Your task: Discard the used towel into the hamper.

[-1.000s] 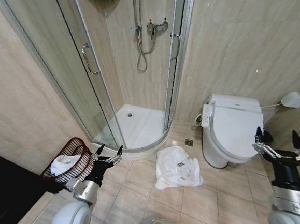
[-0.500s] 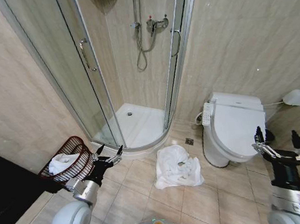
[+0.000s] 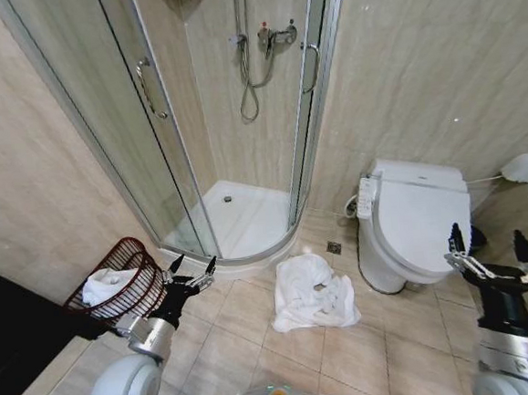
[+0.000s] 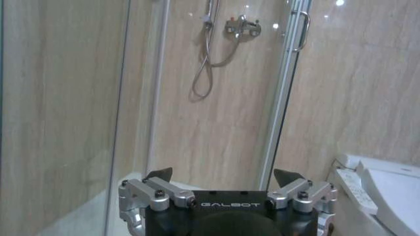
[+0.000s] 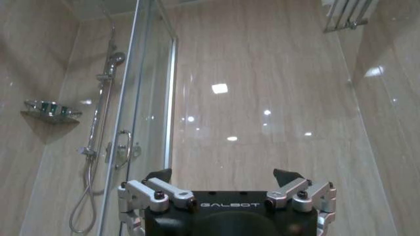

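A crumpled white towel (image 3: pixel 312 292) lies on the tiled floor in front of the shower, between the two arms. The hamper (image 3: pixel 115 282), a dark reddish-brown open-weave basket, stands at the left against the wall with some white cloth inside it. My left gripper (image 3: pixel 190 270) is raised and open just right of the hamper, empty; in the left wrist view the left gripper (image 4: pixel 223 174) points at the shower wall. My right gripper (image 3: pixel 489 246) is raised, open and empty, beside the toilet; in the right wrist view the right gripper (image 5: pixel 223 174) faces the bare wall.
A glass shower cabin (image 3: pixel 230 118) with its door open fills the back corner. A white toilet (image 3: pixel 412 222) stands at the right, close to the right arm. A floor drain (image 3: pixel 333 248) sits between towel and toilet. A dark surface (image 3: pixel 10 336) borders the left.
The whole head view has shifted slightly, so the camera has moved. Both grippers keep their places and stay open; the towel lies as before.
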Controlling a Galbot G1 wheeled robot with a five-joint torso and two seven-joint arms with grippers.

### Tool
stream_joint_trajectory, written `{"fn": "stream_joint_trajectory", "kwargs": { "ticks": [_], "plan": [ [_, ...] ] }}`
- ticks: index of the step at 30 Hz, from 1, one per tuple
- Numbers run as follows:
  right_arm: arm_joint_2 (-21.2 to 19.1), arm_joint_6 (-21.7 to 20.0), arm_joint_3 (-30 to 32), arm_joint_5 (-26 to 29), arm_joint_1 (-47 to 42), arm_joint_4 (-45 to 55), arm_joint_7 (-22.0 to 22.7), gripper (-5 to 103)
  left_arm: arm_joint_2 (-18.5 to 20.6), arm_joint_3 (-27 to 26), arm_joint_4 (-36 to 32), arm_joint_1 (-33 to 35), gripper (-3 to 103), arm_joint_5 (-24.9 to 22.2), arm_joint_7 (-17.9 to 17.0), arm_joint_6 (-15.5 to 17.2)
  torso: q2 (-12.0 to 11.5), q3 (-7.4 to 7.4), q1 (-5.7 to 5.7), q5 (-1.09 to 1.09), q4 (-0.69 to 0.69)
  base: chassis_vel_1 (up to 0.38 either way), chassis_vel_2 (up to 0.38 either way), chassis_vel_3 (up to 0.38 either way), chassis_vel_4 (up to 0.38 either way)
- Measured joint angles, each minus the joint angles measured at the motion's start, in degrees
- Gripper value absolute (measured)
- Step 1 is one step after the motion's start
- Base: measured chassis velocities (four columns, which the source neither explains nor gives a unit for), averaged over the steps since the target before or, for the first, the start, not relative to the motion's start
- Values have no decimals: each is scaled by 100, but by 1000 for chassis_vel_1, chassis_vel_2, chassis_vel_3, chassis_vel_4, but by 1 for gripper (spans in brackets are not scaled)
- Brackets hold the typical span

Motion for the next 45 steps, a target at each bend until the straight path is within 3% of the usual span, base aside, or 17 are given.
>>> {"fn": "stream_joint_trajectory", "kwargs": {
  "ticks": [45],
  "plan": [
    [45, 44, -58, -3, -50, -5, 12, 100, 0, 0, 0, 0, 100, 0, 0, 0, -1074, -640, -434, 0, 0, 0, 0, 0, 0]
  ]
}}
